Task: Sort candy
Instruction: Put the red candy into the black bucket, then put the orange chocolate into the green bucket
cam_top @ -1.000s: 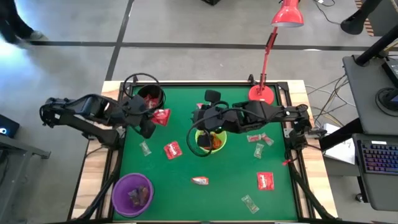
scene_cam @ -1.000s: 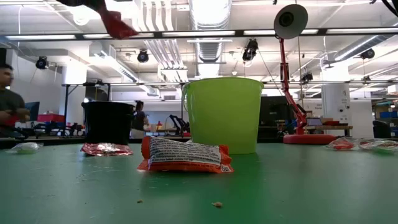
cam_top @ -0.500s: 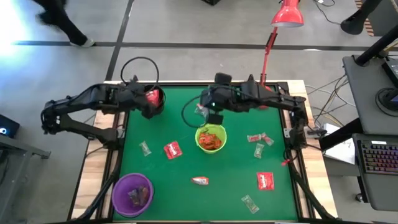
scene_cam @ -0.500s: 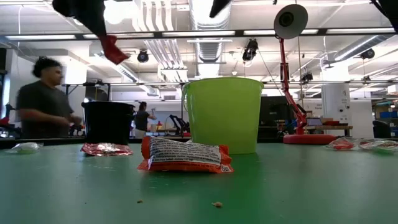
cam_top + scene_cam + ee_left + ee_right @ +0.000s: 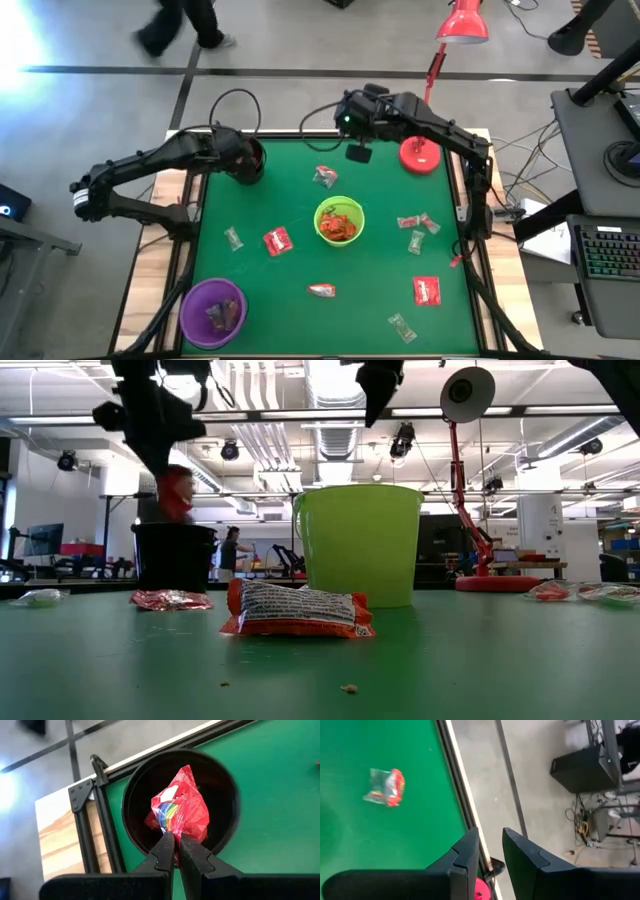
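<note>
One red packet (image 5: 179,815) hung pinched in the shut left gripper (image 5: 174,851) over the black bowl (image 5: 131,800); a drifting release might have dropped it on the rim. It looked glossy and crumpled (rainbow print showing). Right gripper (image 5: 490,851) hovered part open, holding nothing, past the table's far edge

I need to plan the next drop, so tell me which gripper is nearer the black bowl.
Left. The left gripper hangs right over the black bowl, its fingers pinching a red candy packet. The right gripper is off near the table's far edge, beside the lamp base.
</note>
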You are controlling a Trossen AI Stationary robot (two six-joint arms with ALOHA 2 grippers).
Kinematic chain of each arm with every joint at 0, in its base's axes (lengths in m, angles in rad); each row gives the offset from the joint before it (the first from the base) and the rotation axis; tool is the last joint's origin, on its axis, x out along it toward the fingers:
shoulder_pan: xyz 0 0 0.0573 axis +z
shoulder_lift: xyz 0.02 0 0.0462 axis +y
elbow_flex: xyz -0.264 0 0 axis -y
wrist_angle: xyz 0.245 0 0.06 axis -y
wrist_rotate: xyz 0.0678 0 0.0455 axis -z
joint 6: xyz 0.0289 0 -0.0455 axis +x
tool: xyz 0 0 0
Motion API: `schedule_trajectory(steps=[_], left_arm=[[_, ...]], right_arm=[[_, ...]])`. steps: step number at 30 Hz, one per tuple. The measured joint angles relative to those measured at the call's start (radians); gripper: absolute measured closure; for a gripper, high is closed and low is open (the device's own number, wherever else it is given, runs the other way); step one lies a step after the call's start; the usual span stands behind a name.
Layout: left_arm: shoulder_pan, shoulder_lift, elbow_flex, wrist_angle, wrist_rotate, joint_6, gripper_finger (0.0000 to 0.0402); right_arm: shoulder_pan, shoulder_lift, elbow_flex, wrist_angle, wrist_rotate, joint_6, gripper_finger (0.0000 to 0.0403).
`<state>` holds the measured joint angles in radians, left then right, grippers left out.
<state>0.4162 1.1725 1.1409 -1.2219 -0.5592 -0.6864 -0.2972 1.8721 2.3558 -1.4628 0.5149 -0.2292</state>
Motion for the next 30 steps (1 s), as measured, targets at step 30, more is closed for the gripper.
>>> schedule_trajectory(steps=[30], left_arm=[[0.070, 0.201, 0.142, -0.004, 0.001, 0.174, 0.0305]], right_arm=[[-0.185, 0.002, 0.000, 0.020, -0.245, -0.125, 0.0321]])
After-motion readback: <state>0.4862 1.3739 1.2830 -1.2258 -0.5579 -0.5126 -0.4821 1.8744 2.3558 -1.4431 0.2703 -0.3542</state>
